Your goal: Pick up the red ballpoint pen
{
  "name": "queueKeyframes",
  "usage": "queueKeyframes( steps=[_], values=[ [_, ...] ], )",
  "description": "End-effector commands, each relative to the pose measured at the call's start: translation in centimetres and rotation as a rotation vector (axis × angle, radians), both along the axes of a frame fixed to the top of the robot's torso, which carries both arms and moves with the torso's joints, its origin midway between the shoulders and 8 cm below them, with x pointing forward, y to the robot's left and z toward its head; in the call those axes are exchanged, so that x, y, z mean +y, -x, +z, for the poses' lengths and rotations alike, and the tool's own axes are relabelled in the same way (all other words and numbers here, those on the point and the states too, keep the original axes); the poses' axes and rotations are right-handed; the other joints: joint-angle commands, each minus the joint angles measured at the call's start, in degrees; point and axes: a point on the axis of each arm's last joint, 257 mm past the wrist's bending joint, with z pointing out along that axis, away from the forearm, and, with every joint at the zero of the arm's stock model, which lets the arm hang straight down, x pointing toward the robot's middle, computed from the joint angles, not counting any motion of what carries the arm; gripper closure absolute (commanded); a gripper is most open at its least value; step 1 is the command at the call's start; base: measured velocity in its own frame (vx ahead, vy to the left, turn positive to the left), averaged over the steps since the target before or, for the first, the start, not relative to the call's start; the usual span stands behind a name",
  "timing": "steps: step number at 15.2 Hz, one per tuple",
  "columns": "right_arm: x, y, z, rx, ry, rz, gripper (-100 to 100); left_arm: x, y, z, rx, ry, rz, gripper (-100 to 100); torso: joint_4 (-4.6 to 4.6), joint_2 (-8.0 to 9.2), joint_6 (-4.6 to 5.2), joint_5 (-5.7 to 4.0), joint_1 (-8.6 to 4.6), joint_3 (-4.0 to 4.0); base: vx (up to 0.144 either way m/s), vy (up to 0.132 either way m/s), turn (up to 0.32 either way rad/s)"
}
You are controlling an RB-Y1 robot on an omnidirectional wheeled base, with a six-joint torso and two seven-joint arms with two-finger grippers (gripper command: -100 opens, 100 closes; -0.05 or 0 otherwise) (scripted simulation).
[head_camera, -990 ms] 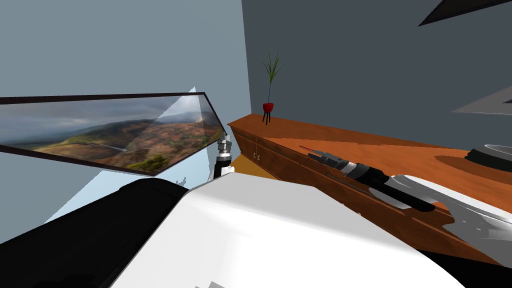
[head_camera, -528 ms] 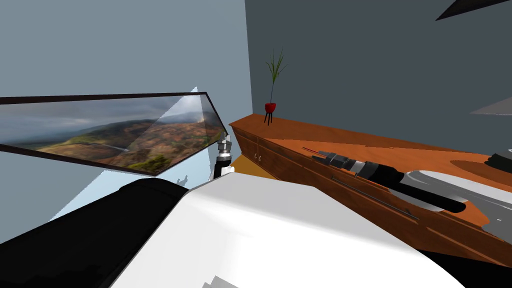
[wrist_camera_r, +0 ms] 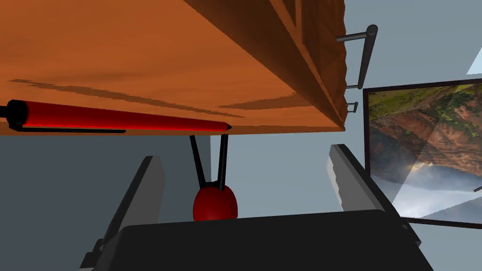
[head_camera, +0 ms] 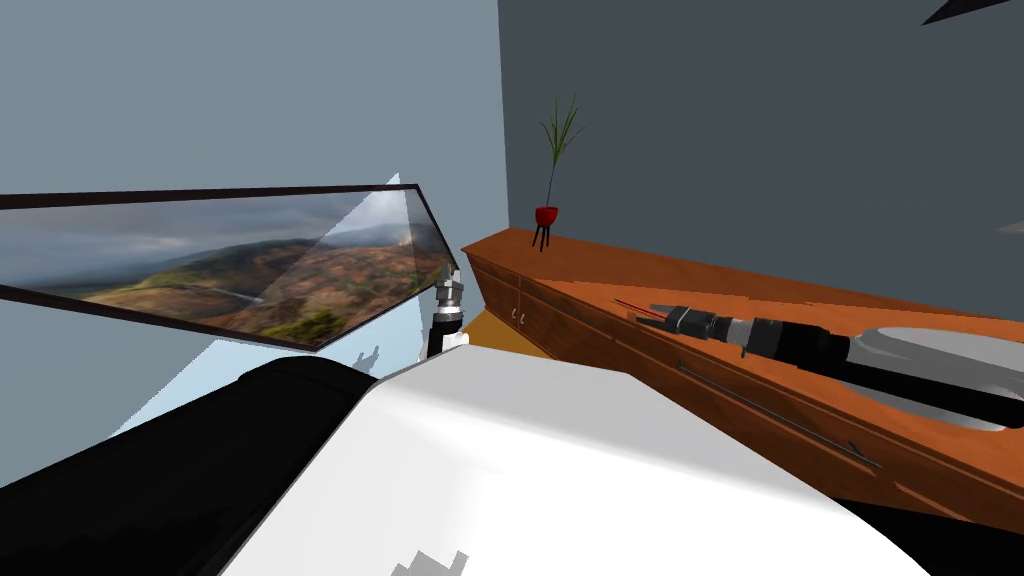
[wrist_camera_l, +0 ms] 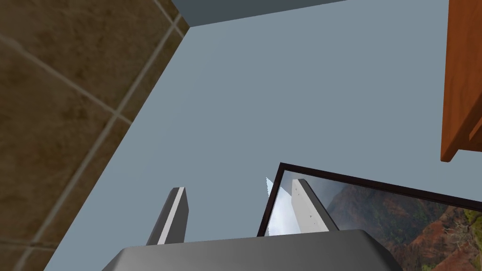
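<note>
1. Head view, right of centre: the right gripper (head_camera: 658,313) reaches out low and nearly level over the top of the orange-brown sideboard (head_camera: 800,295). That is likely because its target hangs level there and has to be met in the air.
2. The red pen (head_camera: 636,304) is a thin red streak just beyond the fingertips. From this angle I cannot tell whether they touch it.
3. Right wrist view: the red pen (wrist_camera_r: 117,118) hangs level above the sideboard (wrist_camera_r: 141,47), crosswise to the fingers and ahead of them. It sits off toward one blade and is not yet between the two.
4. The right gripper (wrist_camera_r: 245,155) is spread wide and holds nothing, which suits closing across a slim barrel.
5. A red pot (wrist_camera_r: 215,203) on thin black legs stands farther along, well apart from the pen.
6. The left gripper (wrist_camera_l: 238,186), fingers parted and empty, hangs back near the middle of the head view, clear of the work.
</note>
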Motion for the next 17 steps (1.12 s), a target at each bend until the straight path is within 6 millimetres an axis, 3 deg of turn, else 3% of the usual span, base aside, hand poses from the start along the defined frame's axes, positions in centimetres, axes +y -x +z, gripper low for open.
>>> queueKeyframes(
  steps=[1, 2, 3, 5, 6, 8, 9, 11, 12, 15, 16, 17],
  values=[
    [-1.2, 0.2, 0.0, 0.027, 0.062, 0.02, -100, 0.0, 0.0, 0.0, 0.0, 0.0, 0.0, 0, 0.0, 0.0, 0.0, 0.0, 0.0, 0.0, 0.039, 0.043, 0.043],
    [-1.2, 0.1, 0.2, 0.029, 0.072, 0.026, -100, 0.0, 0.0, 0.0, 0.0, 0.0, 0.0, 0, 0.0, -0.01, 0.0, 0.01, 0.01, -0.01, 0.028, 0.03, 0.015],
    [-2.9, 0.8, -0.3, 0.062, 0.126, 0.033, -100, 0.0, 0.0, 0.0, 0.0, 0.0, 0.0, 0, 0.0, 0.01, 0.0, 0.0, -0.01, 0.0, 0.032, 0.033, 0.052],
    [-2.9, 0.6, 0.1, 0.067, 0.149, 0.047, -100, 0.0, 0.0, 0.0, 0.0, 0.0, 0.0, 0, 0.0, 0.0, 0.0, 0.0, -0.01, 0.0, 0.03, 0.03, 0.033],
    [-4.6, 1.3, -0.2, 0.103, 0.204, 0.056, -100, 0.0, 0.0, 0.0, 0.0, 0.0, 0.0, 0, 0.01, 0.02, 0.01, 0.0, -0.03, 0.01, 0.036, 0.039, 0.035],
    [-4.6, 1.0, 0.1, 0.107, 0.223, 0.068, -100, 0.0, 0.0, 0.0, 0.0, 0.0, 0.0, 0, 0.0, -0.01, 0.0, 0.0, 0.0, 0.0, 0.033, 0.031, 0.031],
    [-6.2, 1.8, -0.1, 0.146, 0.278, 0.079, -100, 0.0, 0.0, 0.0, 0.0, 0.0, 0.0, 0, 0.0, 0.01, 0.01, -0.01, -0.03, 0.01, 0.034, 0.035, 0.057],
    [-6.2, 1.6, 0.2, 0.149, 0.293, 0.089, -100, 0.0, 0.0, 0.0, 0.0, 0.0, 0.0, 0, 0.0, 0.0, 0.0, 0.0, 0.0, 0.0, 0.033, 0.029, 0.028],
    [-7.7, 2.4, 0.1, 0.19, 0.349, 0.102, -100, 0.0, 0.0, 0.0, 0.0, 0.0, 0.0, 0, 0.0, 0.01, 0.01, -0.01, -0.03, 0.01, 0.03, 0.026, 0.036],
    [-7.7, 2.2, 0.3, 0.192, 0.359, 0.108, -100, 0.0, 0.0, 0.0, 0.0, 0.0, 0.0, 0, 0.0, 0.02, 0.01, -0.02, -0.05, 0.01, 0.027, 0.022, 0.02],
    [-9.2, 3.0, 0.3, 0.237, 0.42, 0.127, -100, 0.0, 0.0, 0.0, 0.0, 0.0, 0.0, 0, 0.01, 0.06, 0.02, -0.03, -0.08, 0.03, 0.022, 0.025, 0.03],
    [-9.2, 3.0, 0.3, 0.237, 0.42, 0.127, -100, 0.0, 0.0, 0.0, 0.0, 0.0, 0.0, 0, 0.02, 0.06, 0.01, -0.02, -0.06, 0.04, 0.026, 0.03, 0.036]
  ],
)
